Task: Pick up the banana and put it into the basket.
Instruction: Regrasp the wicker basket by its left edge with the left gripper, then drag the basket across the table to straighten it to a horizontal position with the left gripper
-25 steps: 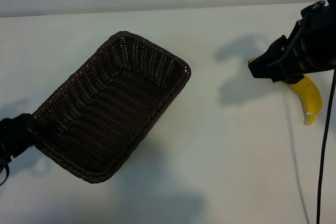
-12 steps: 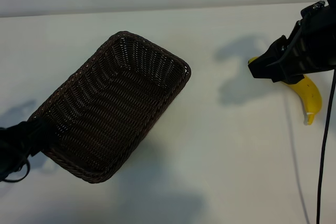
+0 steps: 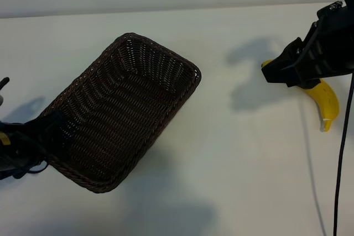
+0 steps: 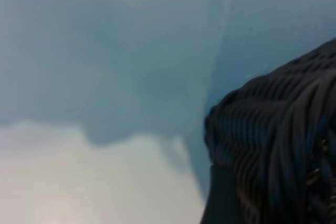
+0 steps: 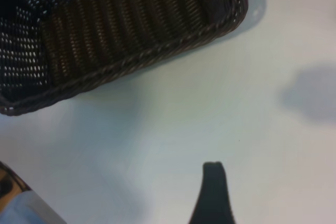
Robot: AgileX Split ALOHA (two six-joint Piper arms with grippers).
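Curved bright yellow banana (image 3: 325,101) on the white table (image 3: 238,158), far right, half hidden behind the black right gripper (image 3: 272,74), well apart from the rectangular dark brown woven wicker basket (image 3: 119,111) lying at centre-left. Right gripper held high over bare table with its jaws spread, holding nothing (only one dark fingertip (image 5: 212,192) showing in its own wrist view). Black left gripper (image 3: 47,136) also wide apart and empty, pressed close against the basket's near-left corner. Likely trouble: nudging or tilting the light basket from that corner, shifting the drop spot. On the right, closing over the tapering end of the banana and pinching too little, letting the fruit swivel or slip; pushing down instead and rolling it toward the table edge.
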